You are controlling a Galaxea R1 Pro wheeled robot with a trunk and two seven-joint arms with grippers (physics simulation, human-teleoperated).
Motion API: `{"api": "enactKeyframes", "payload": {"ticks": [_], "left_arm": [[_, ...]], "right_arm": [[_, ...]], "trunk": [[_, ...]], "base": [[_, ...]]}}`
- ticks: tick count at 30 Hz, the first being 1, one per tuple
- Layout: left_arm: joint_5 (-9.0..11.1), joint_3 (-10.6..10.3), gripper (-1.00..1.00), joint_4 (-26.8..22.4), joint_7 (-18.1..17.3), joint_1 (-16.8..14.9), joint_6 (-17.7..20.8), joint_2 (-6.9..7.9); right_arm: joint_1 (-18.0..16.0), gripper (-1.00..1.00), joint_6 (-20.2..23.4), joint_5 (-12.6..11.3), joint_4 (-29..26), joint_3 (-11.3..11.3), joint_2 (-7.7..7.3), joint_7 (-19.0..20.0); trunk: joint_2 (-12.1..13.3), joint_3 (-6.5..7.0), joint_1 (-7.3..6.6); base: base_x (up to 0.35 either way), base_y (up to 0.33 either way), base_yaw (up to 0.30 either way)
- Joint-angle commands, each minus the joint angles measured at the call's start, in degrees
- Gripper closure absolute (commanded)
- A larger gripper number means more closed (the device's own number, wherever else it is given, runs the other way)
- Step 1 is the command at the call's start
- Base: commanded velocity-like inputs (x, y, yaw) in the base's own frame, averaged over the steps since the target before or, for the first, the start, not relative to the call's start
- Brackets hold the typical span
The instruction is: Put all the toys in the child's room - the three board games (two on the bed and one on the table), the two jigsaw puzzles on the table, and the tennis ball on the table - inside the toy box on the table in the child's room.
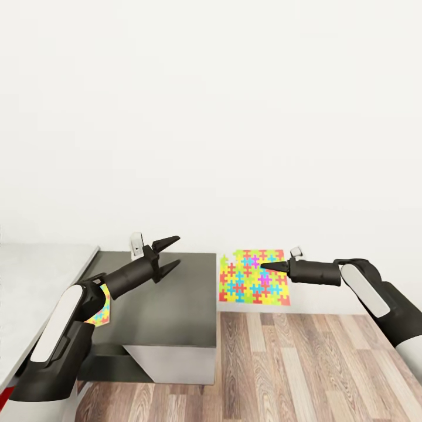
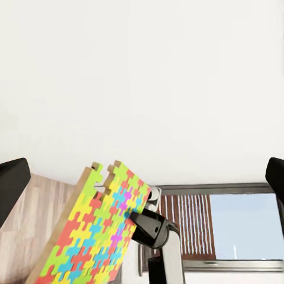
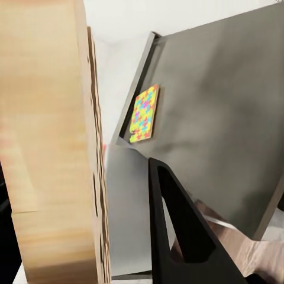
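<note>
Two puzzles are showing in the head view: one (image 1: 254,276) is hanging upright in mid-air off the dark table section's (image 1: 176,293) right edge, over the wood floor (image 1: 305,363), pinched by the right gripper (image 1: 265,266) at its right side, while the second puzzle (image 1: 99,310) is peeking out behind the left arm, near the step between the pale table top (image 1: 41,275) and the dark section. The left gripper (image 1: 173,253) is hovering above the dark section with its fingers spread and nothing between them. In the left wrist view, the held puzzle (image 2: 97,231) is appearing tilted, with its coloured face showing, beside the right gripper's body, with the left fingertips (image 2: 12,180) standing wide apart at the frame's sides. In the right wrist view, the held puzzle's tan back (image 3: 50,142) is sitting against one dark finger (image 3: 177,231), and the other puzzle (image 3: 145,113) is lying flat near the dark section's edge. The toy box is not in sight, so the carry is looking unfinished. The likely risk is the thin sheet pivoting or slipping out of an edge-only pinch and dropping to the floor; swinging the arm quickly, or clipping the table edge, would be causing that.
</note>
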Motion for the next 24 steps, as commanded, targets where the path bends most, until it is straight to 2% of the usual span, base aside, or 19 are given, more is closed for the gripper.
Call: {"api": "enactKeyframes", "payload": {"ticks": [1,11,24], "left_arm": [[0.6,0.0,-1.0,0.0,0.5,0.0,0.0,0.03],[0.6,0.0,-1.0,0.0,0.5,0.0,0.0,0.03],[0.6,0.1,-1.0,0.0,0.5,0.0,0.1,0.03]], "right_arm": [[-0.1,1.0,0.1,0.1,0.0,0.1,-0.09,0.2],[-0.1,1.0,0.1,0.0,-0.2,0.1,-0.23,0.2],[1.0,1.0,0.1,0.1,-2.5,-0.3,-0.4,0.2]], "trunk": [[0.3,0.18,-0.19],[4.3,2.9,-2.39],[4.3,4.11,-2.39]], "base": [[0.0,0.0,0.0],[0.0,0.0,0.0],[0.0,0.0,0.0]]}}
